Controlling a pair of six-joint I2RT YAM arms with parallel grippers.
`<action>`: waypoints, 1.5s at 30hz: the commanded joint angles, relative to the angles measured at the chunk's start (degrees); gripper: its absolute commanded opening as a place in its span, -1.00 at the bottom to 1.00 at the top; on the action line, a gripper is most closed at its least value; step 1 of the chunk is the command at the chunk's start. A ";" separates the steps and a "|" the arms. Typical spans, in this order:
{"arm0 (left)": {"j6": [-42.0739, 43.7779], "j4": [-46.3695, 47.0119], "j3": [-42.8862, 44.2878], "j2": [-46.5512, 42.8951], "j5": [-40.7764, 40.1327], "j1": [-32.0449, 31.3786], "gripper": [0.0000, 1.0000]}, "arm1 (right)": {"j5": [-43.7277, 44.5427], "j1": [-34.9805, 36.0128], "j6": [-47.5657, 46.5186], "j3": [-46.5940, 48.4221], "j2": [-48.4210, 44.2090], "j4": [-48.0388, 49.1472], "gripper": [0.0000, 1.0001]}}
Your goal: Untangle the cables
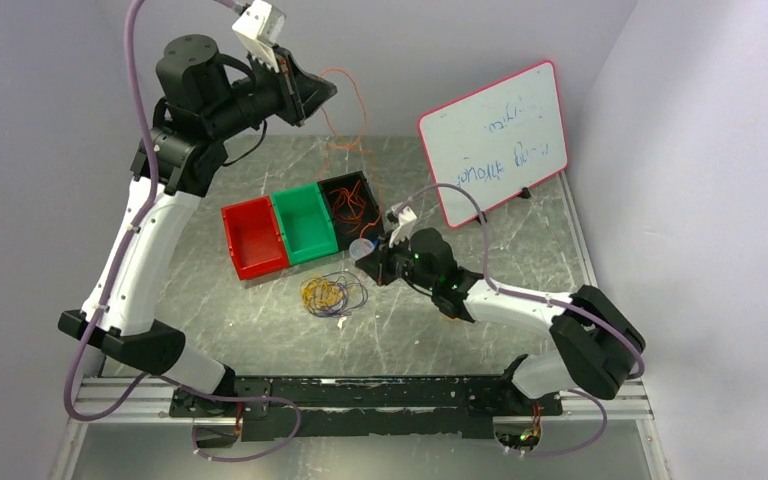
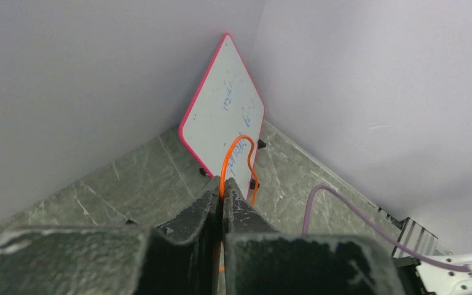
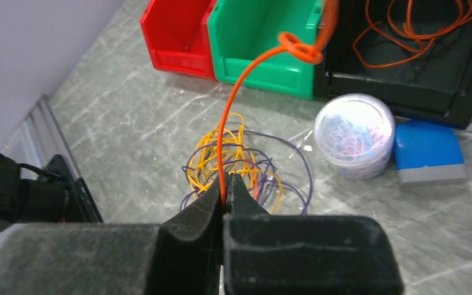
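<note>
Nearest the arm bases, the grey marbled tabletop [image 1: 440,330] carries everything. The right gripper [image 3: 225,187] hangs low over it, its jaws clenched on a thin orange cable [image 3: 233,104]. From the pinch, this cable rises and arcs towards the bins, with a small twisted loop near its top.

Just beyond and below those jaws lies a loose tangle of yellow and dark purple cables [image 3: 239,160], flat on the tabletop and touched by neither gripper. To its right stands a round clear plastic tub [image 3: 354,132] of coloured paper clips, with a blue rectangular block [image 3: 427,150] just beside it.

Behind these, three open plastic bins sit side by side in a row: a red bin [image 3: 172,37] on the left, a green bin [image 3: 264,64] in the middle and a black bin [image 3: 399,89] on the right. More loops of orange wire lie inside the black bin.

Farther back and high above the bins, the left gripper [image 2: 222,187] has its jaws clamped on an orange strand that curls up in a short arch past the fingertips. In the overhead view, orange wire hangs from there down towards the black bin. Whether it is one piece with the strand in the right jaws cannot be told.

Farthest off, a pink-framed whiteboard [image 1: 495,140] with blue writing leans in the far right corner.
</note>
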 commanded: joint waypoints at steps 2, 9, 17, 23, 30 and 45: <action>0.73 3.47 -7.03 -3.27 -2.35 0.47 -0.86 | -0.10 0.24 -8.51 6.58 -2.83 -26.03 -1.00; -0.21 6.24 -16.59 -6.39 -3.47 0.54 -0.86 | -3.31 0.24 -10.31 9.63 -2.56 -34.70 -1.00; 0.30 7.66 -24.37 -7.61 -3.34 0.58 -0.86 | 4.32 -0.92 -5.33 9.41 -9.66 -34.25 -1.00; 1.80 7.44 -26.31 -4.08 0.93 0.69 -0.86 | -1.55 -7.95 -1.44 15.41 -10.01 -34.08 -1.00; 3.32 8.40 -27.59 0.25 3.03 1.58 -0.86 | -3.44 -10.67 -5.84 23.21 -7.50 -39.31 -1.00; 2.45 19.57 -28.33 10.93 8.12 2.79 -0.86 | -0.06 -11.69 -6.50 24.89 -9.27 -40.04 -1.00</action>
